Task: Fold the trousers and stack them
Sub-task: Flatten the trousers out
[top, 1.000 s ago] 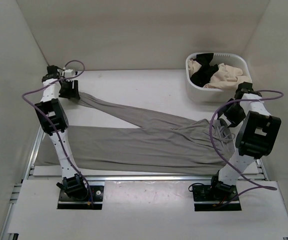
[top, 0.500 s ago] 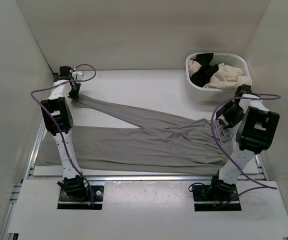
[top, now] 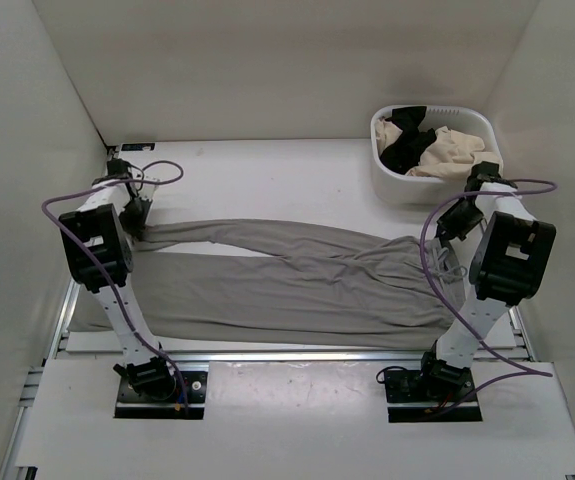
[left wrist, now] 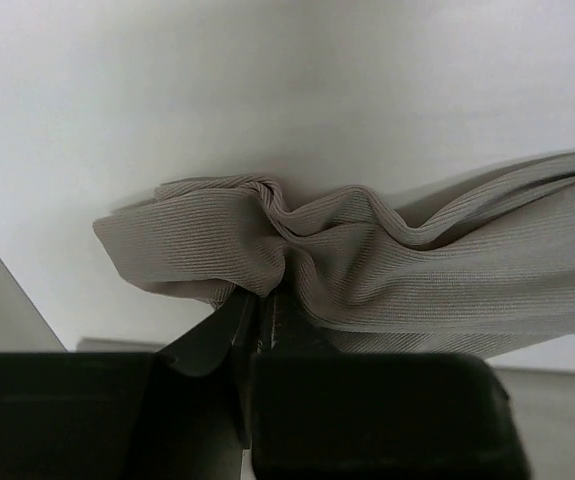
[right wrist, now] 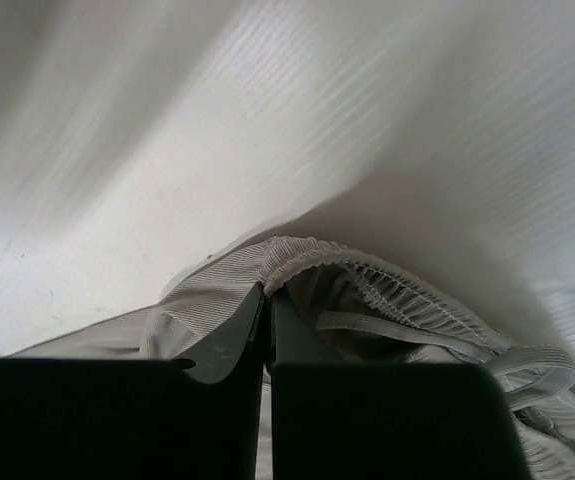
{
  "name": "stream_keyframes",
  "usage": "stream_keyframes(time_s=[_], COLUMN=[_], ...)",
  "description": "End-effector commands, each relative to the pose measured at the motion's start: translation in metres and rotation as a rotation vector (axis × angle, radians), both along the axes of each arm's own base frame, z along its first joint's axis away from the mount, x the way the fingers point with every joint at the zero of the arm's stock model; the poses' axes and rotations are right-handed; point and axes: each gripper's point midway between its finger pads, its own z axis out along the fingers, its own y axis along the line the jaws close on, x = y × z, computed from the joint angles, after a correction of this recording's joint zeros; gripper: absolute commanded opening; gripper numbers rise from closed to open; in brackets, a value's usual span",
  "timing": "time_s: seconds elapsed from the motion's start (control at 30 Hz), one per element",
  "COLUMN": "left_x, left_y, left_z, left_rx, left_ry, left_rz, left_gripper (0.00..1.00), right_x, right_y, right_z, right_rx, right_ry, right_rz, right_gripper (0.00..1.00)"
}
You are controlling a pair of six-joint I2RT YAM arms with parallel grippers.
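Note:
The grey trousers [top: 287,285] lie spread across the table, legs to the left and waist to the right. My left gripper [top: 137,228] is shut on the bunched cuff of the far leg; in the left wrist view the ribbed fabric [left wrist: 387,270] is pinched at the left gripper [left wrist: 264,297]. My right gripper [top: 454,228] is shut on the waist's far corner. The right wrist view shows the gathered elastic waistband [right wrist: 387,285] held at the right gripper [right wrist: 268,293], with a drawstring loop beside it.
A white basket [top: 407,185] at the back right holds a black garment [top: 407,145] and a cream garment [top: 457,152]. White walls close in on the left, back and right. A metal rail [top: 287,355] runs along the table's near edge.
My left gripper shut on the far leg's cuff and carried it nearer, so that leg now lies almost parallel to the near one. My right gripper shut on the waistband.

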Motion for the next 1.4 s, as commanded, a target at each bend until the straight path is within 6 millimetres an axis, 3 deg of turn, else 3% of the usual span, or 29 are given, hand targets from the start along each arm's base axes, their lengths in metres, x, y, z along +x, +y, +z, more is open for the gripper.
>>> stream_keyframes(time_s=[0.0, 0.13, 0.2, 0.33, 0.43, 0.5, 0.53, 0.67, 0.77, 0.8, 0.93, 1.03, 1.07, 1.1, 1.17, 1.27, 1.37], left_x=[-0.051, -0.077, -0.087, -0.082, -0.083, -0.080, -0.073, -0.041, -0.012, -0.008, -0.004, -0.016, -0.018, -0.026, -0.036, -0.046, -0.047], left_y=[0.008, 0.025, 0.029, 0.029, 0.028, 0.029, 0.024, 0.039, 0.039, 0.043, 0.051, 0.041, 0.035, 0.020, 0.011, 0.023, 0.039], left_z=[-0.005, -0.002, -0.003, 0.006, 0.010, 0.015, 0.019, 0.058, 0.091, 0.085, 0.057, 0.036, 0.035, 0.022, 0.014, -0.002, -0.003], left_rx=[-0.025, -0.032, -0.064, -0.124, -0.211, -0.252, -0.286, -0.333, -0.363, -0.358, -0.271, -0.296, -0.294, -0.316, -0.289, -0.157, -0.069], left_ry=[0.109, 0.129, 0.147, 0.134, 0.130, 0.116, 0.093, -0.057, -0.175, -0.166, -0.071, 0.035, 0.054, 0.110, 0.162, 0.209, 0.211], left_rz=[0.048, 0.102, 0.125, 0.143, 0.162, 0.169, 0.158, 0.167, 0.136, 0.141, 0.137, 0.109, 0.069, 0.053, 0.023, 0.037, 0.092], left_gripper=[0.14, 0.14, 0.14, 0.26, 0.40, 0.53, 0.58, 0.73, 0.76, 0.76, 0.58, 0.58, 0.58, 0.59, 0.62, 0.62, 0.65], right_x=[0.003, -0.006, -0.030, -0.075, -0.082, -0.083, -0.084, -0.065, -0.055, -0.052, -0.051, -0.054, -0.054, -0.055, -0.060, -0.060, -0.057], right_y=[-0.008, -0.007, -0.002, 0.008, 0.002, 0.000, -0.003, -0.011, -0.014, -0.013, -0.014, -0.013, -0.013, -0.012, -0.011, -0.009, -0.008], right_z=[0.012, 0.025, 0.018, -0.001, 0.000, 0.003, 0.003, 0.013, 0.018, 0.020, 0.016, 0.014, 0.014, 0.010, 0.007, 0.004, 0.005], right_rx=[-0.025, -0.028, 0.002, 0.046, 0.018, 0.024, 0.021, 0.003, -0.002, 0.004, 0.008, 0.012, 0.012, 0.013, 0.019, 0.028, 0.035], right_ry=[-0.010, -0.051, 0.011, 0.142, 0.152, 0.126, 0.126, 0.089, 0.076, 0.064, 0.074, 0.084, 0.084, 0.087, 0.101, 0.099, 0.088], right_rz=[0.031, 0.079, 0.073, 0.063, 0.047, 0.046, 0.054, 0.073, 0.073, 0.075, 0.075, 0.075, 0.075, 0.075, 0.075, 0.077, 0.070], right_gripper=[0.00, 0.00, 0.00, 0.00, 0.05, 0.21, 0.23, 0.22, 0.22, 0.22, 0.22, 0.22, 0.22, 0.22, 0.23, 0.23, 0.23])
